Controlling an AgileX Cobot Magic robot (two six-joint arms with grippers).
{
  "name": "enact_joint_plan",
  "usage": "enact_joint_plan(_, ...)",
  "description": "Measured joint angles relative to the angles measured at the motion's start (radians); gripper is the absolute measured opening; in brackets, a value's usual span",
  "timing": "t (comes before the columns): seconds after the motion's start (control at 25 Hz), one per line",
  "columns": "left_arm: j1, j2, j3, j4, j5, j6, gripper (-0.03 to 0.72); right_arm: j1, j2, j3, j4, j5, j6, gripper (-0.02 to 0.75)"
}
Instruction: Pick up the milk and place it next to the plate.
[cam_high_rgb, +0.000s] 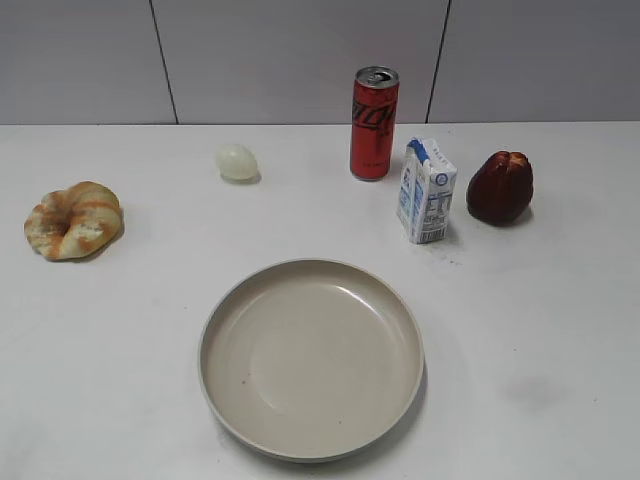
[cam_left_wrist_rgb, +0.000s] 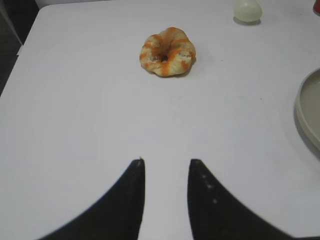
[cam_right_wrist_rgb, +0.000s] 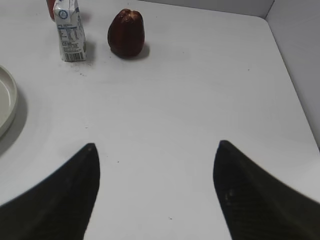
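The milk (cam_high_rgb: 426, 191), a small white carton with blue print, stands upright on the white table behind and to the right of the plate (cam_high_rgb: 311, 357), a large beige dish at front centre. The milk also shows at the top left of the right wrist view (cam_right_wrist_rgb: 69, 31), with the plate's rim (cam_right_wrist_rgb: 7, 102) at the left edge. My right gripper (cam_right_wrist_rgb: 156, 146) is wide open and empty, well short of the milk. My left gripper (cam_left_wrist_rgb: 167, 161) is open and empty over bare table; the plate's rim (cam_left_wrist_rgb: 306, 115) is at its right. Neither gripper shows in the exterior view.
A tall red soda can (cam_high_rgb: 374, 123) stands just behind and left of the milk. A dark red fruit (cam_high_rgb: 500, 187) sits right of the milk. A pale egg (cam_high_rgb: 237, 161) lies at the back. A glazed bread ring (cam_high_rgb: 74, 220) lies at the left.
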Motion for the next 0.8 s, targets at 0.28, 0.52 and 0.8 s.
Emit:
enact_joint_plan(0.28, 0.0, 0.0, 0.0, 0.0, 0.0, 0.0, 0.229, 0.0, 0.0, 0.0, 0.0, 0.0, -0.001, 0.536)
enact_joint_plan(0.52, 0.0, 0.0, 0.0, 0.0, 0.0, 0.0, 0.229, 0.0, 0.0, 0.0, 0.003, 0.0, 0.0, 0.536)
enact_joint_plan(0.8, 0.0, 0.0, 0.0, 0.0, 0.0, 0.0, 0.229, 0.0, 0.051, -0.013, 0.083, -0.034, -0.001, 0.536)
